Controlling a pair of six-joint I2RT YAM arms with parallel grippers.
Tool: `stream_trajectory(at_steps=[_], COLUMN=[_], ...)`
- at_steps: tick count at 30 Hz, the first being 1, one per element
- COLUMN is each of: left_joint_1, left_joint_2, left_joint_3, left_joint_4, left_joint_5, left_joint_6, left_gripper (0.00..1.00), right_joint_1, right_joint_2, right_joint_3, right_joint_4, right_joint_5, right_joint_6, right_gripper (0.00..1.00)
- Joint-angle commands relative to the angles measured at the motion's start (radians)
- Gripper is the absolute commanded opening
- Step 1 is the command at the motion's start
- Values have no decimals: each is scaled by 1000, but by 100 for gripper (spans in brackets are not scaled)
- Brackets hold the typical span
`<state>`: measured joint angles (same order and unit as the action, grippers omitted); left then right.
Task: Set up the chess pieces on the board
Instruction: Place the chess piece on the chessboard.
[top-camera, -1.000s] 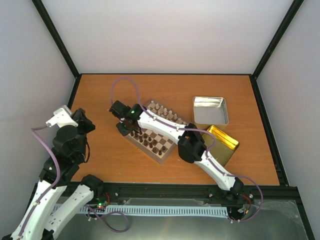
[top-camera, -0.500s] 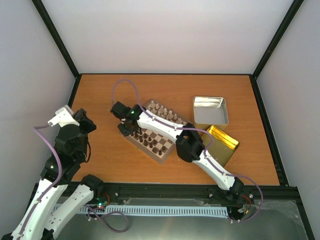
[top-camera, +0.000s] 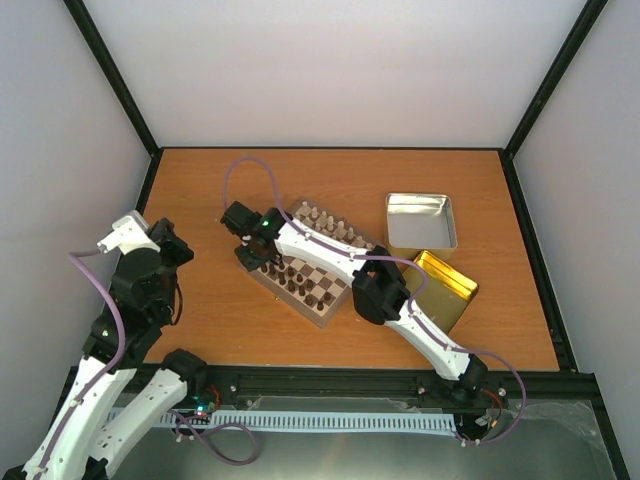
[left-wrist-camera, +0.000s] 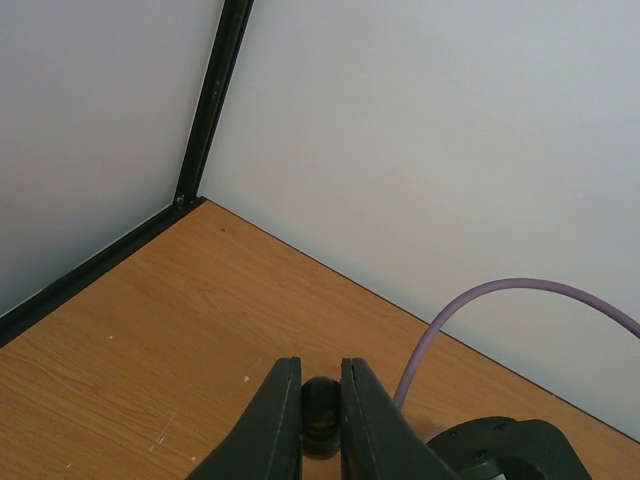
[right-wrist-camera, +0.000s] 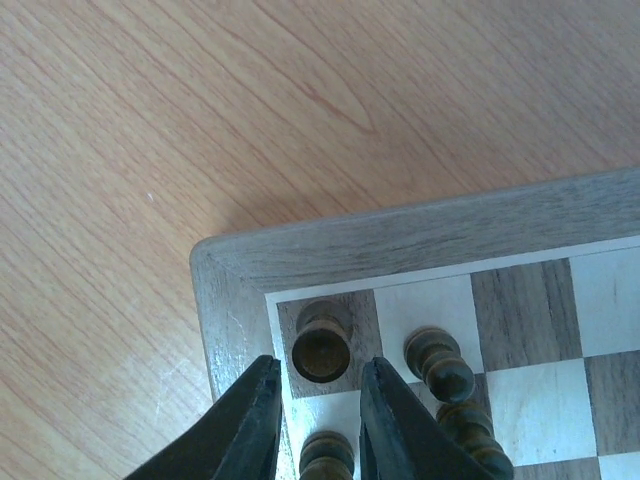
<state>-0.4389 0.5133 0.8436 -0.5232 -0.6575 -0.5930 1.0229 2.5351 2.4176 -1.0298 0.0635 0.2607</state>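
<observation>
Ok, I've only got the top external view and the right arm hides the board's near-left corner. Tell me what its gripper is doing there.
Observer: In the right wrist view, the right gripper straddles a dark brown wooden chess piece with a flat round top. The piece stands on the corner dark square of the small checkered wooden chessboard.
Operator: Say whether it's gripped.
Observer: It doesn't look gripped. The jaws stand parted, a sliver of board shows on either side of the piece, and neither jaw seems to touch it.
Operator: Check the neighbouring squares.
Observer: A second dark piece stands on the cream square right beside it, along the same edge row.
</observation>
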Motion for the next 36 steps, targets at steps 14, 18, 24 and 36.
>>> stream_trajectory(at_steps=[14,18,24,36], left_joint_1=[-3,-3,-3,-3], left_joint_2=[9,10,17,18], left_joint_3=[-1,-2,-1,-6], left_joint_4=[0,2,2,4], left_joint_5=[2,4,8,17], left_joint_6=[-7,-8,-7,-15], left_gripper=[5,5,4,5], right_joint_1=[-3,-3,-3,-3], right_joint_2=[27,36,35,1], right_joint_3=[32,26,11,1], right_joint_4=[102,106,115,51], right_joint_5=[65,66,53,26], right_joint_6=[-29,-31,-38,-31], right_gripper=[27,26,16,12])
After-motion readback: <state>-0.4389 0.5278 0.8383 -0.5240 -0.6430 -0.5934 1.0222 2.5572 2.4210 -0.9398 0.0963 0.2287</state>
